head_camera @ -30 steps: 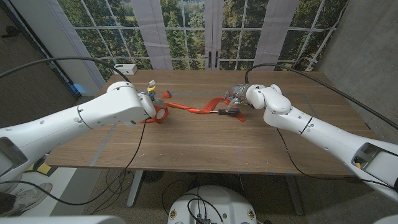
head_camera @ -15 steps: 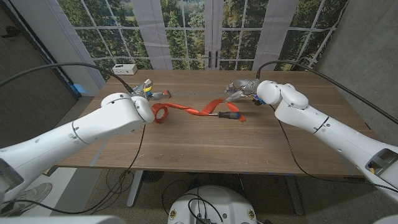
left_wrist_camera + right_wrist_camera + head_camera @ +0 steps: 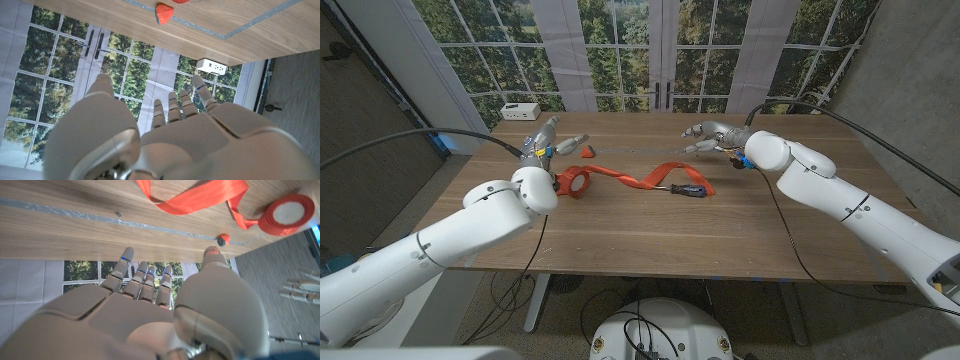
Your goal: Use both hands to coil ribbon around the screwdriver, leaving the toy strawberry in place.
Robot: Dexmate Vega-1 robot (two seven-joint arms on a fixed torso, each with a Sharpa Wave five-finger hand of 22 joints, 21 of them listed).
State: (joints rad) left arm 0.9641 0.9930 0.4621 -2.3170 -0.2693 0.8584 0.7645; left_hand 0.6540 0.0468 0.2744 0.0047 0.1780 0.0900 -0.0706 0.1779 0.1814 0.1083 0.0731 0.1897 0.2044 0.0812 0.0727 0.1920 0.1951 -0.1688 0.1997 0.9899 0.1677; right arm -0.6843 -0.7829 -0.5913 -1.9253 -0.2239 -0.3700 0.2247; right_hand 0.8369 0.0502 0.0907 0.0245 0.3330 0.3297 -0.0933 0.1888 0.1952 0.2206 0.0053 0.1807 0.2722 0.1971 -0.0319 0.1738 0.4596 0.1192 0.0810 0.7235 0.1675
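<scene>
Both robot hands hovering, fingers apart, holding nothing: left robot hand (image 3: 544, 137), right robot hand (image 3: 710, 136). Ribbon (image 3: 630, 179) lying draped over screwdriver (image 3: 686, 187); coiling seemingly unfinished. Next: regrasping ribbon, avoiding toy strawberry (image 3: 588, 151).

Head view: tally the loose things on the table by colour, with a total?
Orange-red: 2, the ribbon with its spool and the toy strawberry.
Dark blue and black: 1, the screwdriver.
White: 1, a small box at the far left corner.
Total: 4.
</scene>
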